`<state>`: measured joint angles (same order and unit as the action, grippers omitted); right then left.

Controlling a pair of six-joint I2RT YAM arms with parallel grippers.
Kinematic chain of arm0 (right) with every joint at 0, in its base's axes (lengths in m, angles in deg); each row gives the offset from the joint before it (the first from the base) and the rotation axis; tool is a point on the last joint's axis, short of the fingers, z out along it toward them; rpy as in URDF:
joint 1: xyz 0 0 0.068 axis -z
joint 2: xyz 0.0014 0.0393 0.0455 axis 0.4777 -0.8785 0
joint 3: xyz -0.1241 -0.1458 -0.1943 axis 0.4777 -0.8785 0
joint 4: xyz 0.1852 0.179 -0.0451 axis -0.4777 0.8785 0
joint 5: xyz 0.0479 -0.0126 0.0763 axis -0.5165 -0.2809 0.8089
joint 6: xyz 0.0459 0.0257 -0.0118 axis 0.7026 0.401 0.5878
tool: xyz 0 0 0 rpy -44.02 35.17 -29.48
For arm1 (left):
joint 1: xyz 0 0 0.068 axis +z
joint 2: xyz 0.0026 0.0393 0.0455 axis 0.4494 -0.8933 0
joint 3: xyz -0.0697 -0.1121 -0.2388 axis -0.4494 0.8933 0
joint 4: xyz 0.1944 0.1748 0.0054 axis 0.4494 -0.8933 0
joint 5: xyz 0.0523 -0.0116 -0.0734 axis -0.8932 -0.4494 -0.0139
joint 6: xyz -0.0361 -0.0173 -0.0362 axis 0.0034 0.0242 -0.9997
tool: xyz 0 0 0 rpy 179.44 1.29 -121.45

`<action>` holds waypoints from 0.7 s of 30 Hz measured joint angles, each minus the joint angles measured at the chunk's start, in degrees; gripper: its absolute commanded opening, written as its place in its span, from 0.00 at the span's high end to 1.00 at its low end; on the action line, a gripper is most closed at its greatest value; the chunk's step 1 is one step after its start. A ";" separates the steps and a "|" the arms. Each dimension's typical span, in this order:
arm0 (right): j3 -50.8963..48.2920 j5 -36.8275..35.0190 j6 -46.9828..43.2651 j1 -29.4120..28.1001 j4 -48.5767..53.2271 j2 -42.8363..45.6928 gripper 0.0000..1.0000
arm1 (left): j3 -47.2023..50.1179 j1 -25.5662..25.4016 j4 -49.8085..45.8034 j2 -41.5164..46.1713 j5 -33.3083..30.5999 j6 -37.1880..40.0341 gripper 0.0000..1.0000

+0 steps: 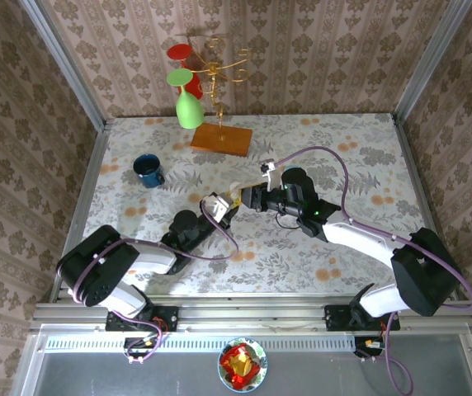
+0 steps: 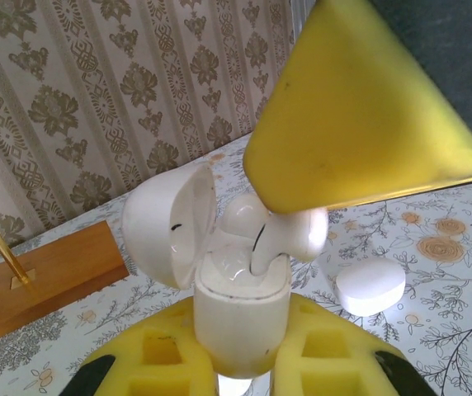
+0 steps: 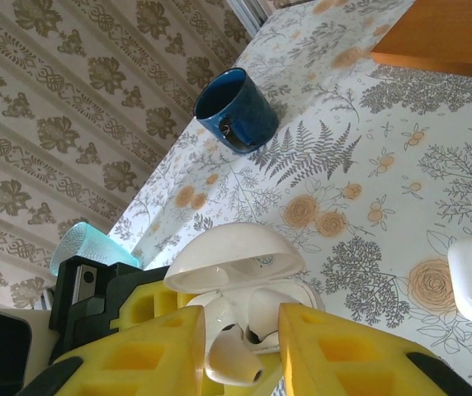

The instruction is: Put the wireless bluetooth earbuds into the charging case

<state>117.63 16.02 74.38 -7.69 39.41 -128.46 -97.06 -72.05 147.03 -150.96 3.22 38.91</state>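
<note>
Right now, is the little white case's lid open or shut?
Open. The smooth white pebble-shaped charging case has its rounded lid swung back, showing the hollow inside, with a glossy white earbud at its mouth.

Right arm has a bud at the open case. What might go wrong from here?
1. The earbud looks tilted over its socket in the charging case; if let go, it may tip out.
2. The right gripper crowds the open lid; pulling back carelessly may knock it.

We see a glossy white charging case [image 2: 240,322], a white earbud [image 2: 300,235] and yellow gripper pads [image 2: 327,355]. The tablecloth [image 3: 368,165] is white with grey ferns and orange flowers; the mug [image 3: 238,109], dark blue.
</note>
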 measured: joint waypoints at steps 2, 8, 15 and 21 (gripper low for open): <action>0.00 0.04 0.07 -0.02 0.00 0.00 0.66 | -0.07 0.00 -0.04 -0.09 0.00 -0.04 0.95; 0.00 1.20 0.66 -0.02 0.24 1.09 0.68 | -0.46 0.04 0.44 -1.01 0.81 -1.29 0.95; 0.02 4.09 1.53 -0.02 0.24 1.29 0.72 | -0.70 0.42 0.44 -2.16 1.57 -2.89 0.95; 0.02 5.05 1.73 -0.02 0.28 1.29 0.70 | -0.70 1.18 0.46 -2.16 2.27 -4.11 0.95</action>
<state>117.65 21.07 76.11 -7.71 39.70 -127.17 -97.76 -70.87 147.49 -153.13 5.49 34.80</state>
